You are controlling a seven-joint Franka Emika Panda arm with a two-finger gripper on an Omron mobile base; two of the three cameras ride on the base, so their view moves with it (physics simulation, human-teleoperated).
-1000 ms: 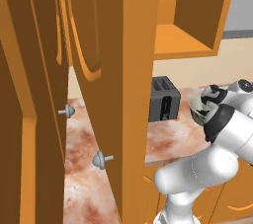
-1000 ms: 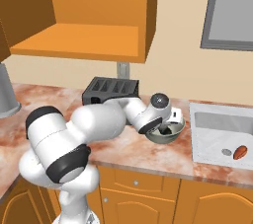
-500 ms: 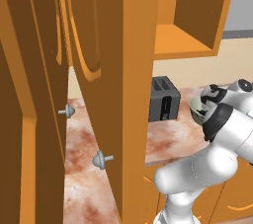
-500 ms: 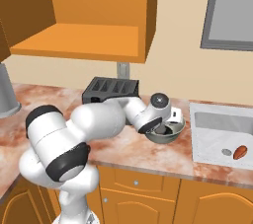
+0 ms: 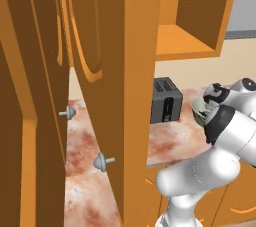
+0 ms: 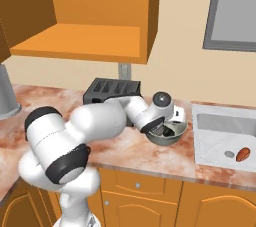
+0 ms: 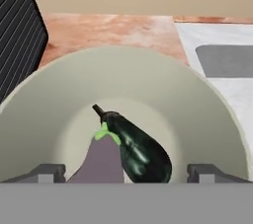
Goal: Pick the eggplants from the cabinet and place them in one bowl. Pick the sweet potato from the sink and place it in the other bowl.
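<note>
Glossy dark eggplant (image 7: 138, 150) lies in the pale bowl (image 7: 207, 104), likely slippery; gripper (image 7: 126, 172) open above; grasp mid-body.

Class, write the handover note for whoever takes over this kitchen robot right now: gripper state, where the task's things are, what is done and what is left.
Gripper: open, holding nothing, poised just over the grey-green bowl.
Eggplants: one dark eggplant lies free inside that bowl, which sits on the counter between the toaster and the sink. A greyish lump lies beside it; I cannot tell whether that is a second eggplant.
Cabinet: the shelf part in view is bare.
Sweet potato: in the sink, near the drain.
Done: at least one eggplant bowled.
Left: check for remaining eggplants; move the sweet potato to the other bowl.
</note>
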